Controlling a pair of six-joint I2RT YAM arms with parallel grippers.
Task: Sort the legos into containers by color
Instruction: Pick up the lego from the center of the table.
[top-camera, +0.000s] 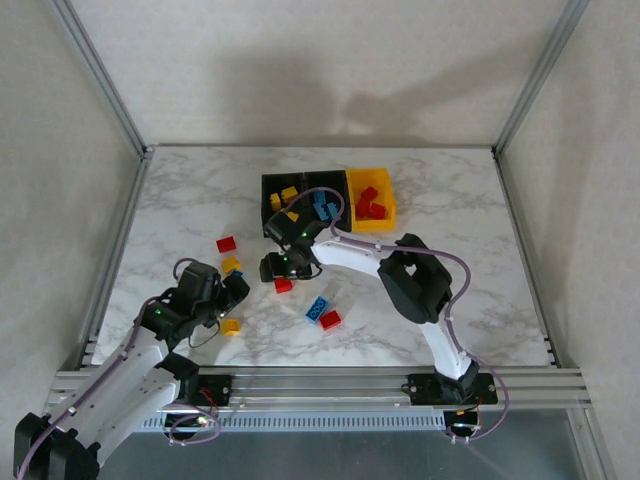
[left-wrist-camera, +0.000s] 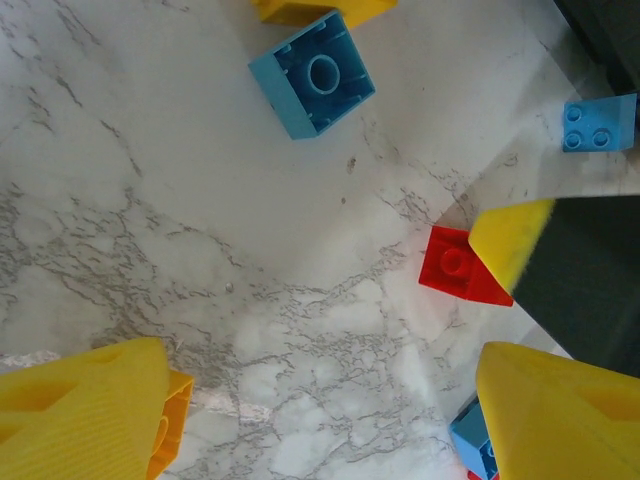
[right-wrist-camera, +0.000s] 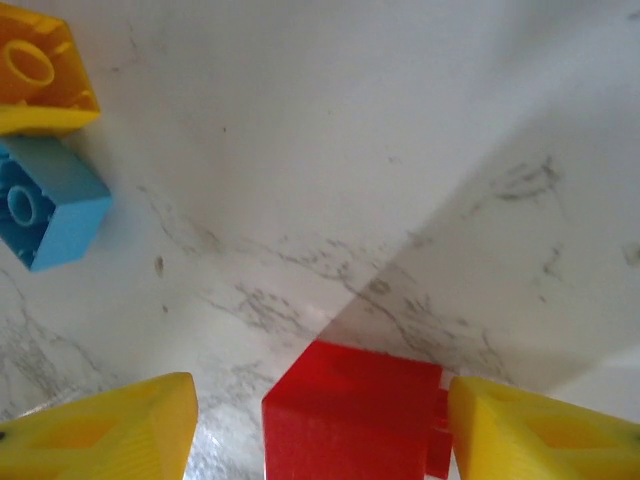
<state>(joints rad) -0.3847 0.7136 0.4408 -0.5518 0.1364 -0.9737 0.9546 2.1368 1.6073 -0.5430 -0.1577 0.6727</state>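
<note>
Yellow right fingers (right-wrist-camera: 100, 430) stand open around a red lego (right-wrist-camera: 350, 415) on the worktop (right-wrist-camera: 400, 150), so I think I must squeeze, lift and carry it to the yellow-orange bin (top-camera: 391, 215) with the reds, while my left fingers (left-wrist-camera: 80, 410) hang open.

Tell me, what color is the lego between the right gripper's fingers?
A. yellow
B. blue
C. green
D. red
D: in the right wrist view a red lego sits between the right gripper's yellow fingers.
</note>
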